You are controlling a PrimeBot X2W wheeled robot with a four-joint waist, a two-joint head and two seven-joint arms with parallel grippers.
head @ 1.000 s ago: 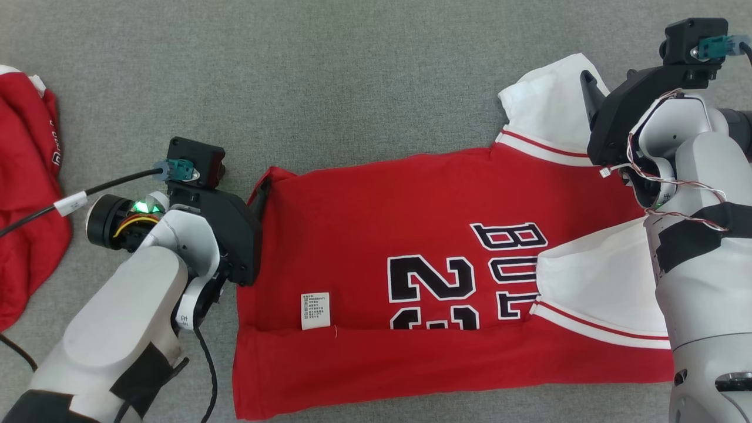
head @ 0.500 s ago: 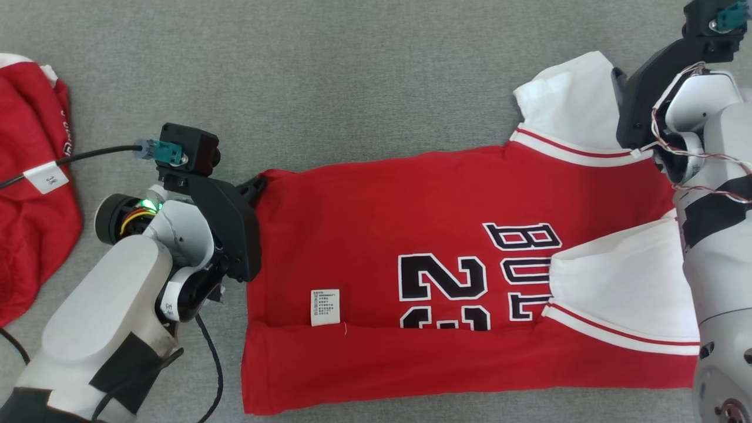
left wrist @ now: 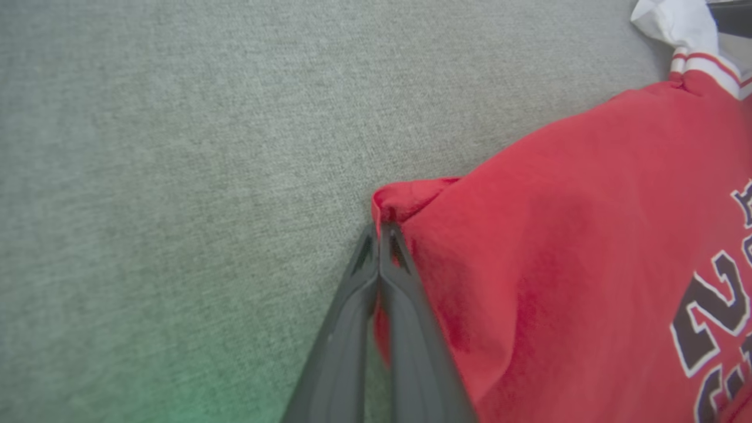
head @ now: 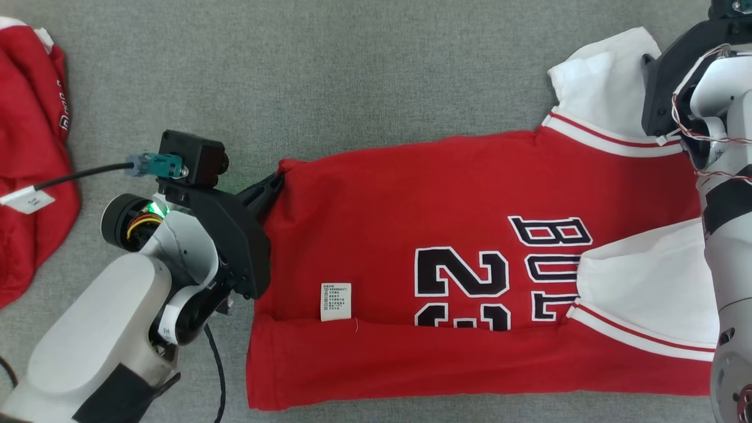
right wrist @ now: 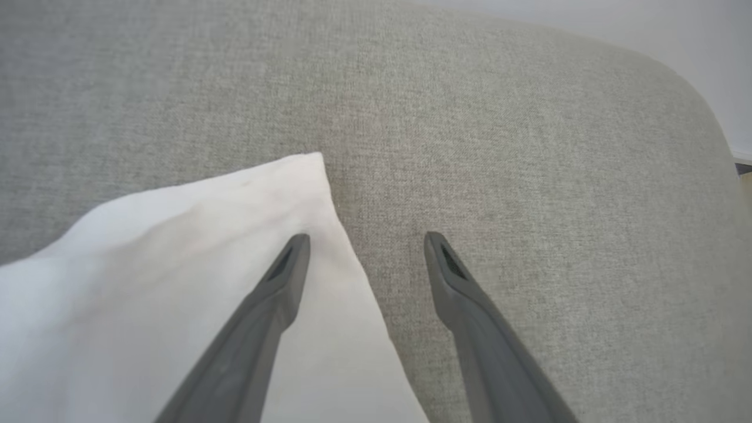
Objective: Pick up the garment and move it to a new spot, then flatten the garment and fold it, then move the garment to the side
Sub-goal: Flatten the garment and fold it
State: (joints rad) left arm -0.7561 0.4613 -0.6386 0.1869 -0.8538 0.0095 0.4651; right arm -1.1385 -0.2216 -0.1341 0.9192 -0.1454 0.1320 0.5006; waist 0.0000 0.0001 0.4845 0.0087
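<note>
Red cloth ran across the middle of my head feed: the garment [head: 446, 223] lay spread on the grey fabric surface [head: 352, 70], with its black-and-white chest print [head: 461, 279] and a small white care label [head: 336, 302] facing up. Its near edge was turned over into a long band [head: 411, 364]. My left gripper [head: 277, 179] was right at the garment's far-left corner. On the left wrist feed its two dark fingers [left wrist: 411, 329] were pressed tight together, with the corner bunched into a small red fold at their tips. I read that as a pinch on the hem, though I couldn't make out how much cloth actually sat between them. Over on the other side, the far sleeve [head: 605, 76], all white, stuck out past the red-striped cuff line. The near sleeve [head: 640, 282] lay folded in over the end of the print, partly under my pale right forearm [head: 728, 264]. My right gripper [right wrist: 365, 238] stood wide apart across the far sleeve's edge, with one finger over the white cloth and the other over bare grey surface, and it was gripping nothing. A second red garment [head: 29, 176] sat crumpled at the left edge, well apart from the first.
</note>
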